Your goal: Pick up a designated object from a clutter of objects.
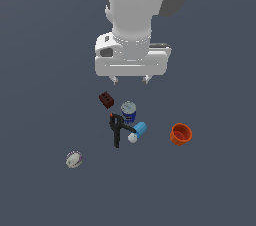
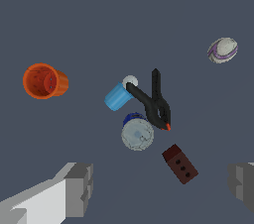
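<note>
While my arm hangs wrist-down above the clutter, the gripper (image 1: 131, 79) has its jaws spread wide, holding nothing. I see the dark-blue can (image 1: 128, 112) upright below it, touching the black clamp (image 1: 117, 129), with the dark-red brick block (image 1: 106, 99) near it.

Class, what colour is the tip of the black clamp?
Orange-red: the black clamp has a small tip that colour, clearest in the wrist view.

Dark-blue can (image 1: 128, 112) stands upright — silver top up — amid the clutter, touching the black clamp (image 1: 117, 129).
</note>
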